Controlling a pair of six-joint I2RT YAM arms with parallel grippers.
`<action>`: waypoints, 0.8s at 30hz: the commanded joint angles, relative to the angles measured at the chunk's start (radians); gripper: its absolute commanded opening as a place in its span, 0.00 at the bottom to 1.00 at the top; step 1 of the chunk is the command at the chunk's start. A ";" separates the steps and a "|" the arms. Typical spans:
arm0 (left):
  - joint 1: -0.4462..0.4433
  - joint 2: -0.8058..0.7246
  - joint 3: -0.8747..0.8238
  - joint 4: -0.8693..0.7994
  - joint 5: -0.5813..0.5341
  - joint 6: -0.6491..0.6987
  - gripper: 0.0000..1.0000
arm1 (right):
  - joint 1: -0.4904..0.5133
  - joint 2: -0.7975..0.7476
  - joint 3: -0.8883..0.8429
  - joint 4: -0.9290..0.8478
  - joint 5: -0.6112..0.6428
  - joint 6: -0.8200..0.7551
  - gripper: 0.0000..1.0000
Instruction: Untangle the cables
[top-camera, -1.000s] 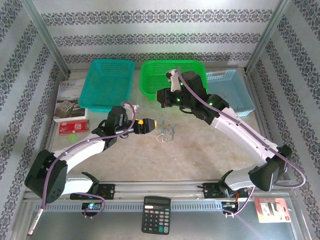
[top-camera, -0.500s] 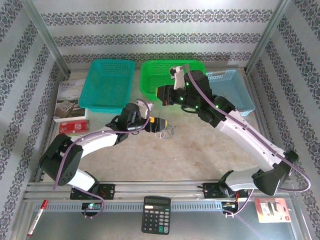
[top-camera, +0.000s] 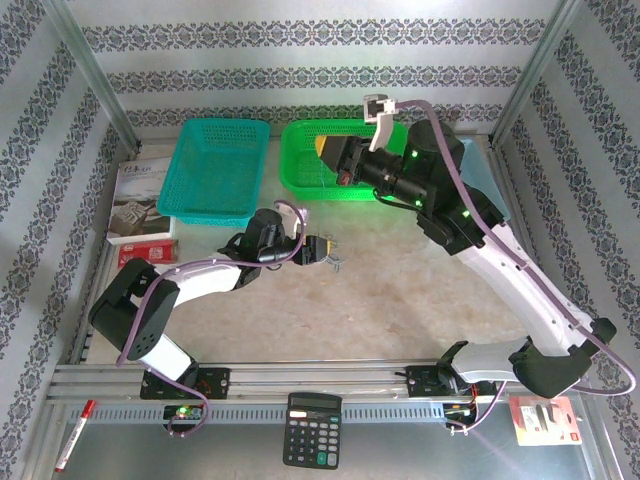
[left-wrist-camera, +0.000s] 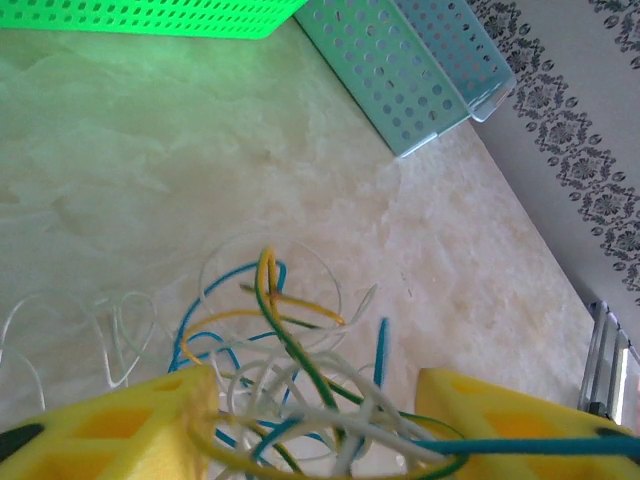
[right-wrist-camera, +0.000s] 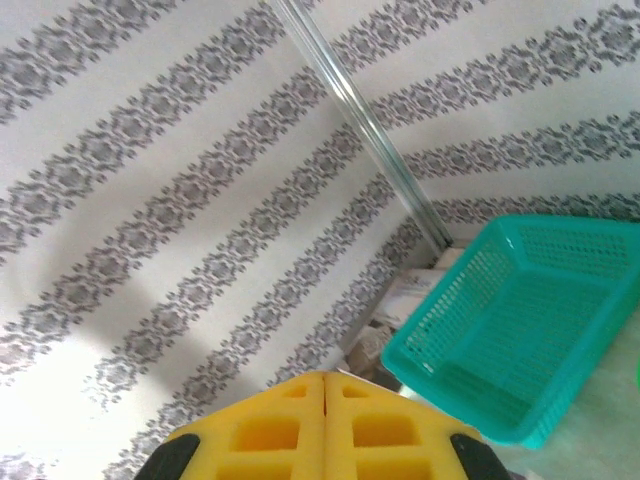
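Note:
The cables (top-camera: 336, 262) are a small tangle of thin blue, yellow, green and white wires (left-wrist-camera: 290, 370) lying on the table in front of the green basket. My left gripper (top-camera: 322, 248) is low at the tangle's left side. In the left wrist view it (left-wrist-camera: 315, 440) stands open, its yellow fingers (left-wrist-camera: 100, 440) on either side of the wires, with several loops lying in the gap. My right gripper (top-camera: 325, 147) is raised above the green basket. Its yellow fingers (right-wrist-camera: 290, 430) are pressed together with a thin wire between them, so it (right-wrist-camera: 325, 400) is shut.
Along the back stand a teal basket (top-camera: 215, 170), a green basket (top-camera: 300, 185) and a light-blue basket (left-wrist-camera: 400, 60). A booklet box (top-camera: 135, 200) and red packet (top-camera: 135, 255) lie at the left. A calculator (top-camera: 313, 430) rests on the near rail.
My left arm has reached to the right until its open fingers straddle the tangle. My right arm has lifted up and back over the green basket.

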 joint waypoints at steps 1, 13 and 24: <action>-0.018 0.025 -0.021 0.053 0.017 0.003 0.50 | -0.007 -0.012 0.069 0.081 -0.036 0.033 0.00; -0.018 0.039 -0.074 0.081 0.026 -0.004 0.38 | -0.107 0.028 0.252 0.122 -0.036 0.058 0.00; -0.018 0.039 -0.116 0.105 0.029 -0.018 0.35 | -0.189 0.093 0.430 0.144 -0.037 0.088 0.00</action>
